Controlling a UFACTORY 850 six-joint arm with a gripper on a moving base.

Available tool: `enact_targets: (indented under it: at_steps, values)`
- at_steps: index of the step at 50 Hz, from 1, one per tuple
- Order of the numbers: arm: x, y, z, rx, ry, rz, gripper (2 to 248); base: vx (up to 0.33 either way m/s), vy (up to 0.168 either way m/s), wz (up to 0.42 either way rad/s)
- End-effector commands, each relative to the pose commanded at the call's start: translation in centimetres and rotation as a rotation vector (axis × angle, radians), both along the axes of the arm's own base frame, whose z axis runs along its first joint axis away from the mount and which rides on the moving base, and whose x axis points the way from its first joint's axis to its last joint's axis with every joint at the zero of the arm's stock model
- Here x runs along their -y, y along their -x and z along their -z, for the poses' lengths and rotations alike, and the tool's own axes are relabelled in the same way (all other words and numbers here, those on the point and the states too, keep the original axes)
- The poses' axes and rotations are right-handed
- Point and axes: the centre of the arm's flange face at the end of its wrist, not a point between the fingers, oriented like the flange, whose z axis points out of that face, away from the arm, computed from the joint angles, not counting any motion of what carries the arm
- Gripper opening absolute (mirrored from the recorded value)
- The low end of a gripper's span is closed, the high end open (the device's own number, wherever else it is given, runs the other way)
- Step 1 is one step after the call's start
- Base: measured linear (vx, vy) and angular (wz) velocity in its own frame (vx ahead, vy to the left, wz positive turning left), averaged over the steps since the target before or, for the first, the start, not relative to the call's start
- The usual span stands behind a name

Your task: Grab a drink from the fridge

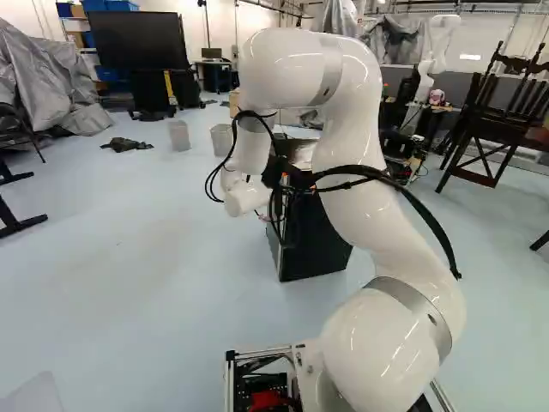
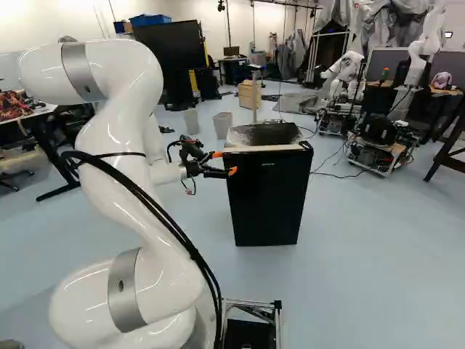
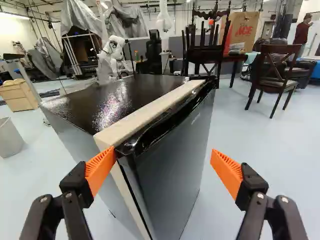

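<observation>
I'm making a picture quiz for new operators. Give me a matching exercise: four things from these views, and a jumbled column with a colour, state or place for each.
Column one
1. Fridge
2. Gripper
3. Finger pads
4. Wooden box

Column two
A. Orange
B. Beyond the fridge in the right base view
C. Black front
D. Open, fingers apart

Right pairs: 1-C, 2-D, 3-A, 4-B

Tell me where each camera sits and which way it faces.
Left base view: behind the arm, to its left, facing the fridge ahead; the arm shows.
Right base view: behind the arm, to its right, likewise; the arm shows.
Wrist view: on the wrist, facing along the gripper toward the fridge; both fingers show.
Base views share arm and fridge.
</observation>
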Motion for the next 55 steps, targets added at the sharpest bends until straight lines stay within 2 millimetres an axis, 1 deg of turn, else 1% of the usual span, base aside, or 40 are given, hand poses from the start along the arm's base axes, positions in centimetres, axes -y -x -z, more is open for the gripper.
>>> enact_targets:
  at_steps: [30, 55]
  values:
    - [0.21, 0.14, 0.03, -0.002, -0.003, 0.023, 247, 0.000, 0.000, 0.000]
    - [0.35, 0.82, 0.04, -0.010, -0.003, 0.036, 247, 0.000, 0.000, 0.000]
